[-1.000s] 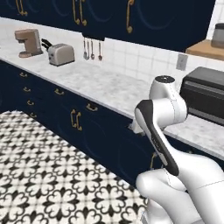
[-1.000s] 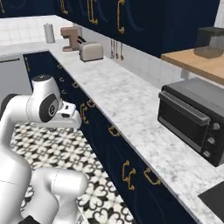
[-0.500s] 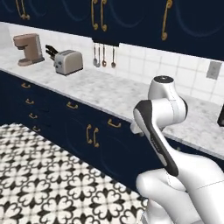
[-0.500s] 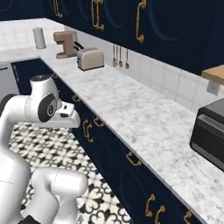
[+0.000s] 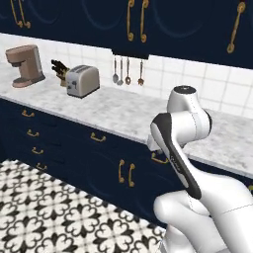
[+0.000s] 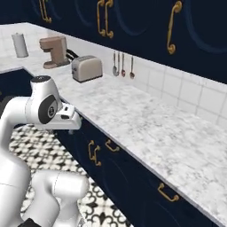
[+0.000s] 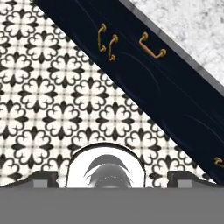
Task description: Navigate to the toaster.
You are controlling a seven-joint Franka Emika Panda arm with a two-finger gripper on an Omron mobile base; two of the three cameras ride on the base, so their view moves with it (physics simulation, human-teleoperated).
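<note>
**Q:** Where does the toaster stand?

**A:** The toaster [image 5: 82,80] sits on the marble tabletop [image 5: 123,111] against the tiled wall, well ahead and to my left, just beside a dark knife block [image 5: 59,70] and near the brown coffee machine [image 5: 25,64]. In the right base view it lies far up the tabletop, between the coffee machine and four hanging utensils [image 6: 123,64].

**Q:** How would it handle?

**A:** I judge it a rigid metal box, smooth and likely slippery on its rounded corners, moderately heavy. Its flat long sides look the surest hold. My task, though, is only to drive up to it.

**Q:** And the surroundings?

**A:** Glossy navy cabinets [image 5: 99,158] with curved brass handles, a veined stone top, a floor [image 7: 52,96] of black-and-white patterned tiles.

**Q:** Your gripper?

**A:** My gripper [image 7: 113,177] points down at the floor beside the cabinets, holding nothing. Its tips sit wide apart at the frame's bottom edge, so I read it as spread wide.
</note>
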